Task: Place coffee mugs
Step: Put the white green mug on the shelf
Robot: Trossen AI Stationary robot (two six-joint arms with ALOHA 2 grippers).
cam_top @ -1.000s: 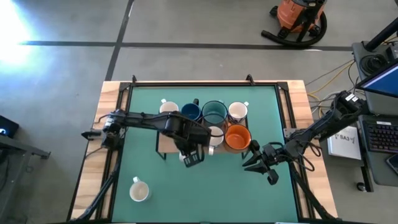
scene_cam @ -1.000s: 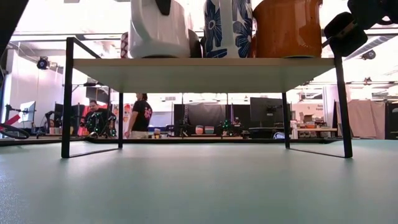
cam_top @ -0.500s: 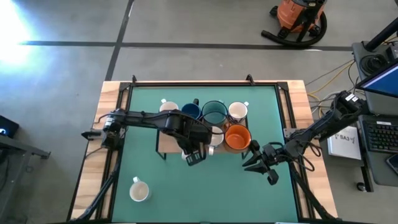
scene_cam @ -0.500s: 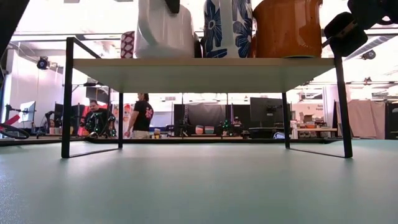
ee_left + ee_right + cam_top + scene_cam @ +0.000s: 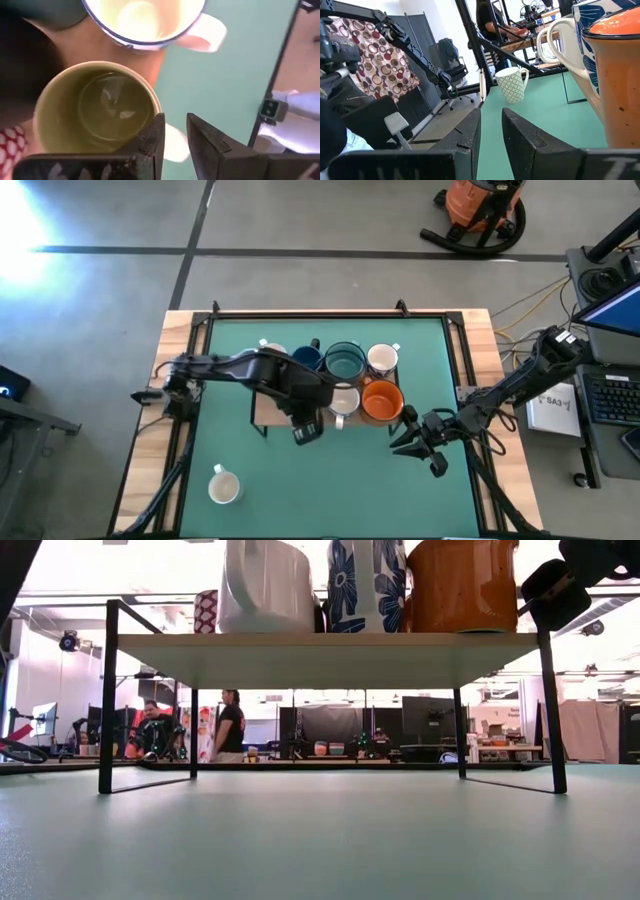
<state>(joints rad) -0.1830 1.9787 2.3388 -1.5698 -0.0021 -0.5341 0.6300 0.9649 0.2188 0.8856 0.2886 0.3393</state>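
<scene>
Shelved: I count 7 mugs [image 5: 381, 402] on rack [image 5: 330, 645].
Left: 1 mug [image 5: 223, 486] on mat.
L gripper [image 5: 173, 137]: slightly apart, empty.

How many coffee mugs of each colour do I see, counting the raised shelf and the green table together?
Plain white handled mugs: 2
White patterned mugs (blue flowers, red spots, green print): 3
Navy mug: 1
Teal mug: 1
Orange mug: 1
Total: 8

Grey concrete floor [image 5: 100, 220], orange shop vacuum [image 5: 482, 210], bright workshop with desks and monitors [image 5: 420, 720], patterned screen [image 5: 380, 55]
</scene>
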